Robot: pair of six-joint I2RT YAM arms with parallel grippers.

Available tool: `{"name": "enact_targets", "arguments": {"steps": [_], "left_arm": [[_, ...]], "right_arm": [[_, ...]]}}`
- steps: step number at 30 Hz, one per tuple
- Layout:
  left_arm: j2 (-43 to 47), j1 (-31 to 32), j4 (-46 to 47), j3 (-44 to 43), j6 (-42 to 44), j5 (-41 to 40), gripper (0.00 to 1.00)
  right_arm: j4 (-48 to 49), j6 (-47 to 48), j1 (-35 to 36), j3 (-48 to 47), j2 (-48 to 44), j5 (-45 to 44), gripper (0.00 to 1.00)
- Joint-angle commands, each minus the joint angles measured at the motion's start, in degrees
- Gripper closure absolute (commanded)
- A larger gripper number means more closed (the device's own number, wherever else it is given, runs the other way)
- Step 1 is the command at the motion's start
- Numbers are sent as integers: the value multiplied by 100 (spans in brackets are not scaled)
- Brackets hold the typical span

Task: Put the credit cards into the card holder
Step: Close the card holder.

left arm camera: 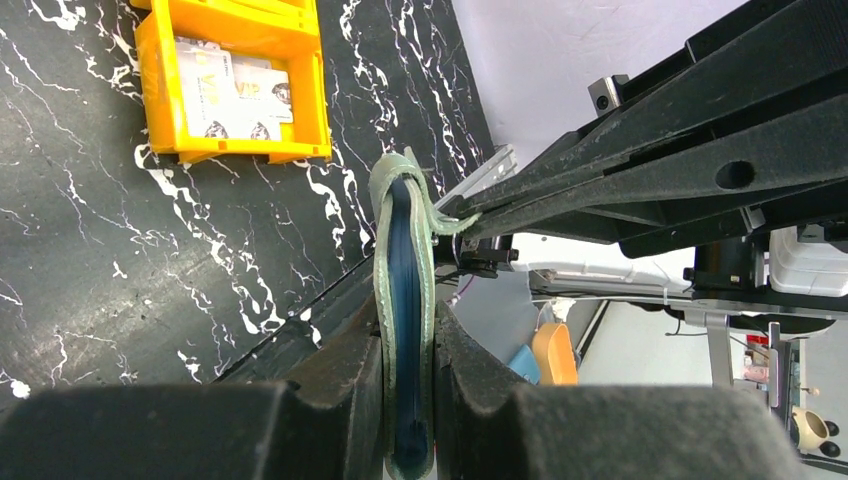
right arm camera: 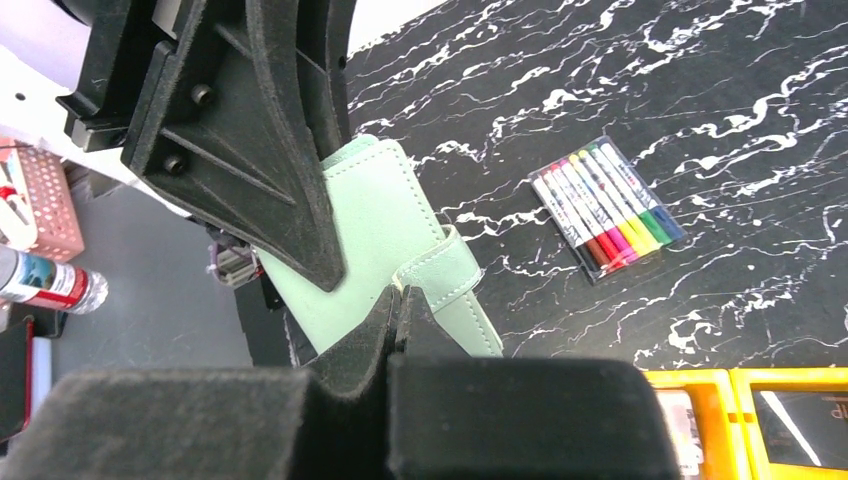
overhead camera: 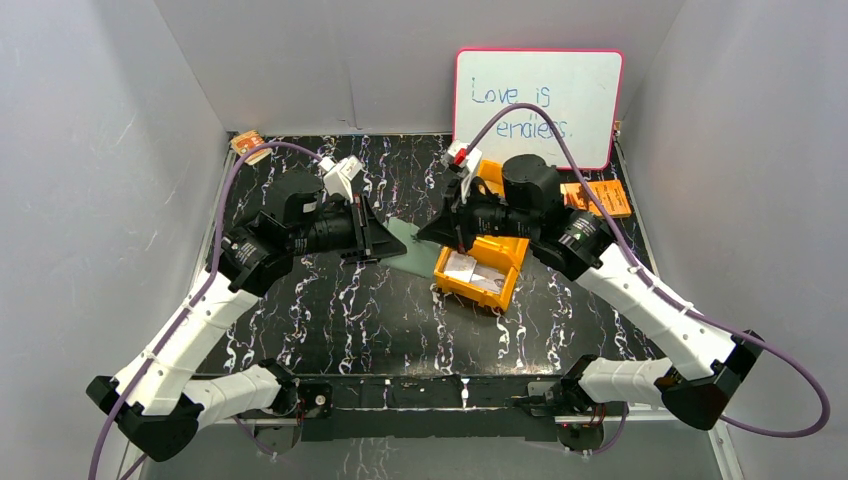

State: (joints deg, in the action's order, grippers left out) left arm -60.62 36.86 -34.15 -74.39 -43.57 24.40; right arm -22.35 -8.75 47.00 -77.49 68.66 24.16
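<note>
The card holder point(overhead camera: 412, 248), a pale grey-green wallet, hangs above the table between my two grippers. My left gripper point(overhead camera: 385, 240) is shut on it; in the left wrist view the wallet point(left arm camera: 405, 290) stands edge-on between the fingers, its dark blue inside showing. My right gripper point(right arm camera: 400, 297) is shut on the wallet's little side tab point(right arm camera: 445, 265). The right wrist view shows the wallet's face point(right arm camera: 385, 215) under the left fingers point(right arm camera: 250, 130). The credit cards point(overhead camera: 470, 268) lie in the near compartment of the orange bin point(overhead camera: 505, 290). The left wrist view shows them too point(left arm camera: 235, 95).
A whiteboard point(overhead camera: 540, 100) leans at the back. An orange booklet point(overhead camera: 605, 195) lies right of the bin. A small orange-and-white packet point(overhead camera: 248, 146) sits at the back left corner. A pack of coloured markers point(right arm camera: 605, 205) lies on the black marbled table point(overhead camera: 350, 310).
</note>
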Motion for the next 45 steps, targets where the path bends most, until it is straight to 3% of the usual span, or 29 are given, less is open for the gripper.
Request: {"name": "enact_targets", "arguments": {"steps": [1,45], "left_arm": [[125,3,340,16,-54,355,100],[42,5,481,-78,-305,7,100]], "right_arm": [[314,113,11,67,-184,-530,100],[202,141,379,265,-265,-240,100]]}}
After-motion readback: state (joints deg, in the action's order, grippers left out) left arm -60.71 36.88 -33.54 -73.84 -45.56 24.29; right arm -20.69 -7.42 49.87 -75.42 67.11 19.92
